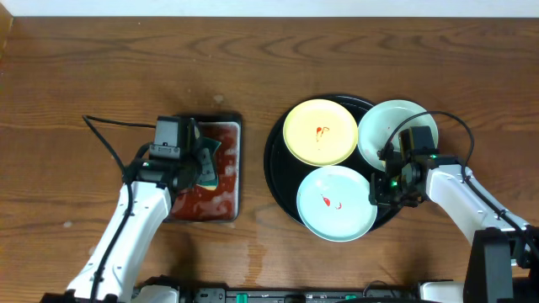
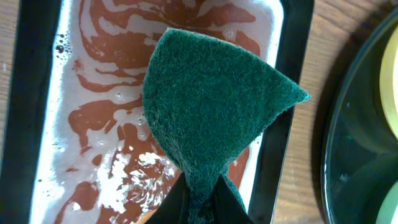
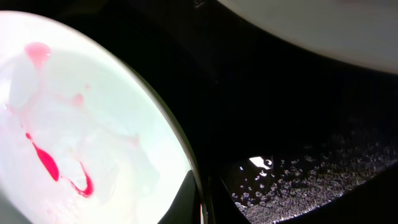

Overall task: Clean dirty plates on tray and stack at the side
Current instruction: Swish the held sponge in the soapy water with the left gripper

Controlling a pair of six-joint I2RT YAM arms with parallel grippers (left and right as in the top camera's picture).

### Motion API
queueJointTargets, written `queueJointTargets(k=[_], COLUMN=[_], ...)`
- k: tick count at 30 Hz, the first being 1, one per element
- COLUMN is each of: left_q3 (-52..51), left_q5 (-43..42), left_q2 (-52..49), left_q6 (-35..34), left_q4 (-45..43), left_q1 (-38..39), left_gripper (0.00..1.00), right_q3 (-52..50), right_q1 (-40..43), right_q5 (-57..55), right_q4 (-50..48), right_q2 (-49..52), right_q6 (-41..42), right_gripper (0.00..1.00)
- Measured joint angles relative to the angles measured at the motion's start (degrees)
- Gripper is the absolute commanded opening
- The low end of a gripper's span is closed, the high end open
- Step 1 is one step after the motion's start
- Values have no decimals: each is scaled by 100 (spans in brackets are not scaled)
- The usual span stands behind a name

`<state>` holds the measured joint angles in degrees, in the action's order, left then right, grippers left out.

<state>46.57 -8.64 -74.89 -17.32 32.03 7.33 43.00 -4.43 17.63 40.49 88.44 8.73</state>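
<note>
wood table; mint plate on tray red-smeared, r pincer nips rim; l pincer grips sponge.

Seems a robot test lab: wood desk, two cabled arms at its edge, smeared plates set on a tray.

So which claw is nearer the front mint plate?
Right. The right claw is at the front plate's right rim, pinching it over the black tray. The left claw is well off to the plate's left, holding a sponge over the metal tray.
</note>
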Motion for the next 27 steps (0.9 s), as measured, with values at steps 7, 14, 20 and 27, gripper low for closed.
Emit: queueJointTargets(k=[7,14,20,27], left_q3=[0,0,0,0], left_q5=[2,0,2,63], left_q2=[-490,-953,-1217,-1224], left_q6=[-219,-240,-352,-640], left_q4=[-269,-470,-616,-874], left_q1=[46,409,748,1012], left_gripper=[8,8,7,8], right_q3=[0,0,0,0], right_q1=[0,0,0,0], right_q5=[0,0,0,0], right_q4=[0,0,0,0], right_q2=[0,0,0,0], right_q6=[0,0,0,0], right_gripper=[1,1,1,1])
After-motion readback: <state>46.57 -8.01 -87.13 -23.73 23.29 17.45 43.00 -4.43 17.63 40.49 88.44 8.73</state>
